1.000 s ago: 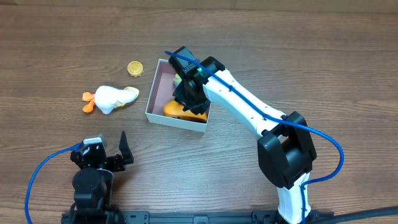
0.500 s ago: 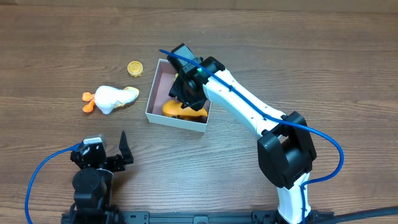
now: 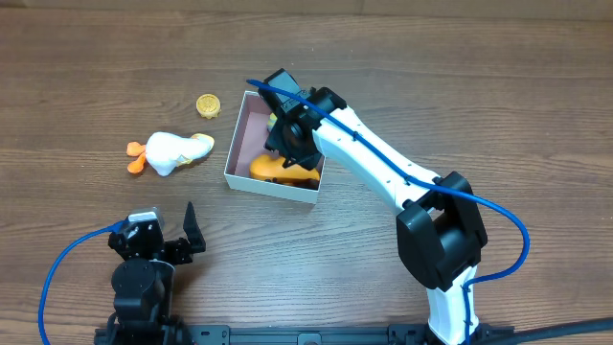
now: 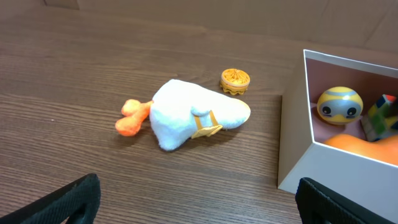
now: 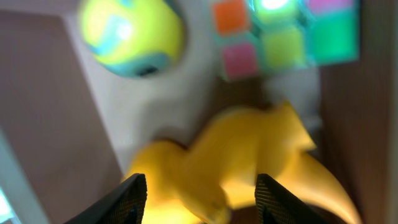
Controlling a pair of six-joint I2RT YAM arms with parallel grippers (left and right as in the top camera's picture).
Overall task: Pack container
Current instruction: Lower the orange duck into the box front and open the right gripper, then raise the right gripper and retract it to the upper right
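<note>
Left gripper [image 4: 199,208]: parked at the near left edge of the table [image 3: 86,67], fingers spread wide, nothing held between them.
Plush duck [image 4: 189,118]: white with orange feet, laid on its side on the wood with the feet to the left. It's well apart from the Left gripper, on its far side.
Gold disc [image 4: 235,79]: a small round ridged thing, found just beyond the duck's right end.
Container [image 3: 270,189]: set around the middle of the table, just right of the duck and not touching it. White walls, pinkish inside. The gold disc is seen near its far left corner.
Stuff in the box: a yellow ball [image 4: 339,104] with a face and a colourful cube [image 4: 380,118] are tucked at the far side. An orange toy [image 3: 271,169] is laid along the near side.
Right gripper [image 5: 205,196]: hung over the Container, released, fingers parted either side of the orange toy. Whether the toy is touched can't be told, since the wrist view is pretty blurry.
</note>
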